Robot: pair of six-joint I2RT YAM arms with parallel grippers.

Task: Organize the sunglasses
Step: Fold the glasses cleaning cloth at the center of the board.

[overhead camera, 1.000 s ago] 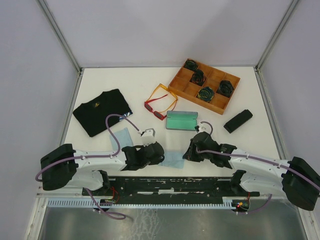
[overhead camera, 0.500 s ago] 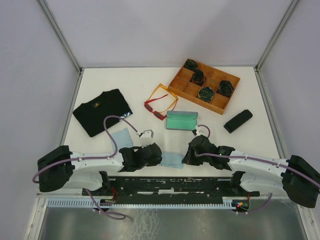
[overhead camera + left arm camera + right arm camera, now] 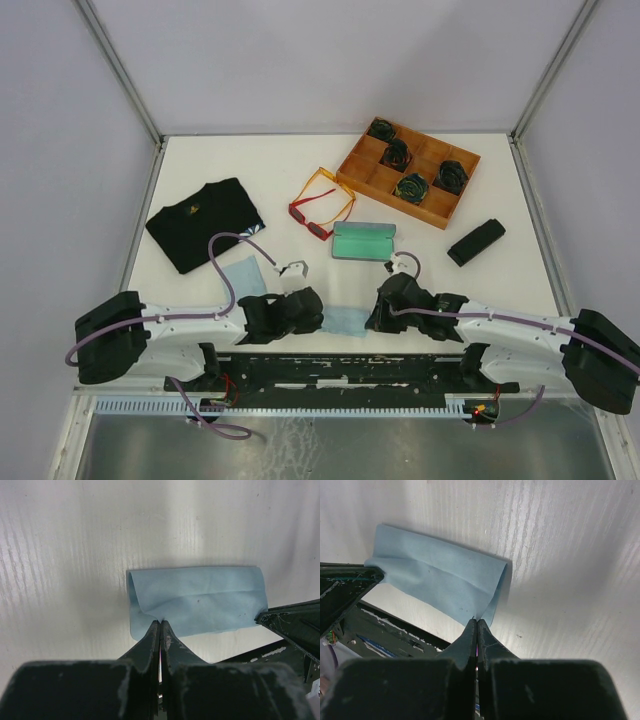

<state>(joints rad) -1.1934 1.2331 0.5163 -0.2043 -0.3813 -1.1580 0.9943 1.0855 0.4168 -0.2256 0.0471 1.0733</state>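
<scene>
The red sunglasses [image 3: 309,216] and the orange-yellow sunglasses [image 3: 330,187] lie together mid-table, far from both grippers. A light blue cloth [image 3: 346,320] lies folded over near the front edge, between the grippers. My left gripper [image 3: 320,318] is shut on the cloth's left end [image 3: 197,600]. My right gripper [image 3: 370,318] is shut on its right end [image 3: 442,580]. Each wrist view shows the other gripper's tip at the cloth's far corner.
An open green-lined case [image 3: 362,241] lies behind the cloth. A black case [image 3: 475,241] lies at the right. A wooden tray [image 3: 372,178] with dark rolled items stands at the back right. A black shirt [image 3: 204,222] lies left, and a second blue cloth [image 3: 243,273].
Both grippers have barely moved with the cloth, which is still folded over in a narrow strip. The arms have drawn back slightly.
</scene>
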